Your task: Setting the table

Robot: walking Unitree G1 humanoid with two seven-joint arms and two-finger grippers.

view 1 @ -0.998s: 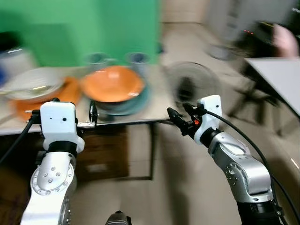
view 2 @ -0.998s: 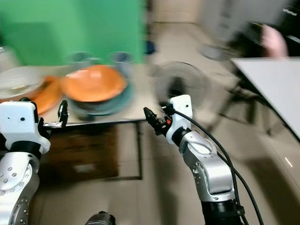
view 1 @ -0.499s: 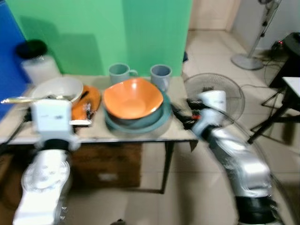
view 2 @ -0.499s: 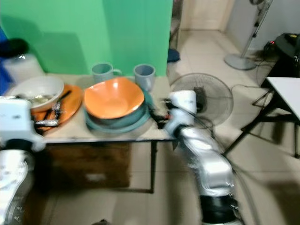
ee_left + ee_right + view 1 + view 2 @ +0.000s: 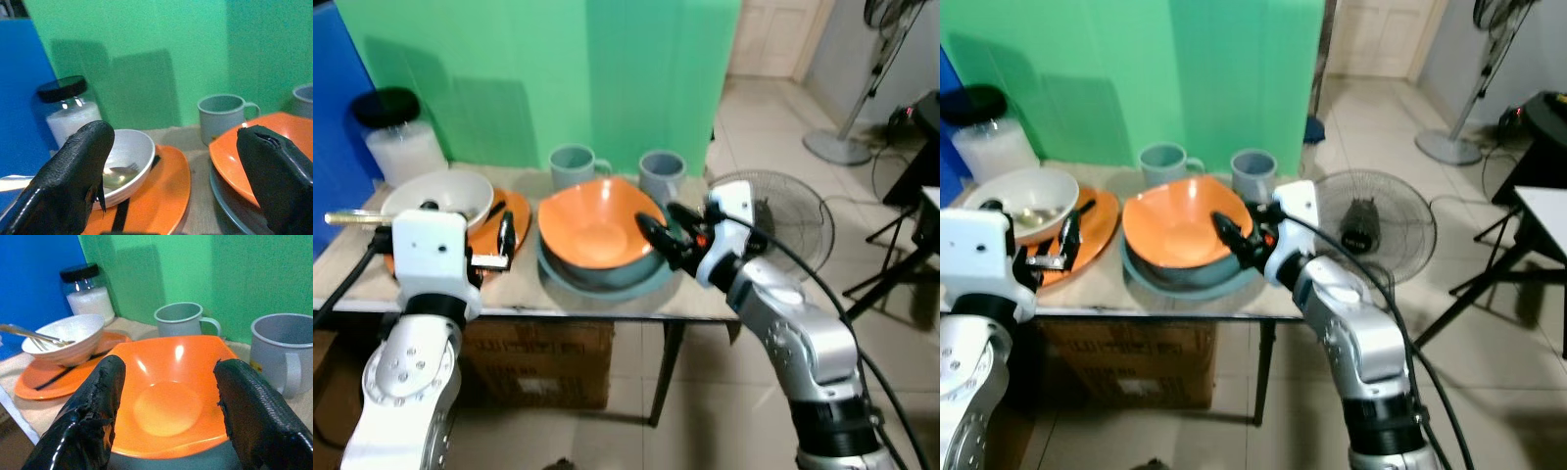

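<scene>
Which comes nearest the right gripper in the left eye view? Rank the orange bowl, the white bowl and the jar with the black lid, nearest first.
From the right gripper:
1. Orange bowl, directly at the fingertips, mid-table.
2. White bowl, further to the robot's left, on the orange plate.
3. Jar with the black lid, farthest, at the table's back left corner.

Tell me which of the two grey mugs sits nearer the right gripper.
The grey mug on the robot's right, directly behind the right gripper; the other mug, its handle showing, stands further left behind the orange bowl.
</scene>
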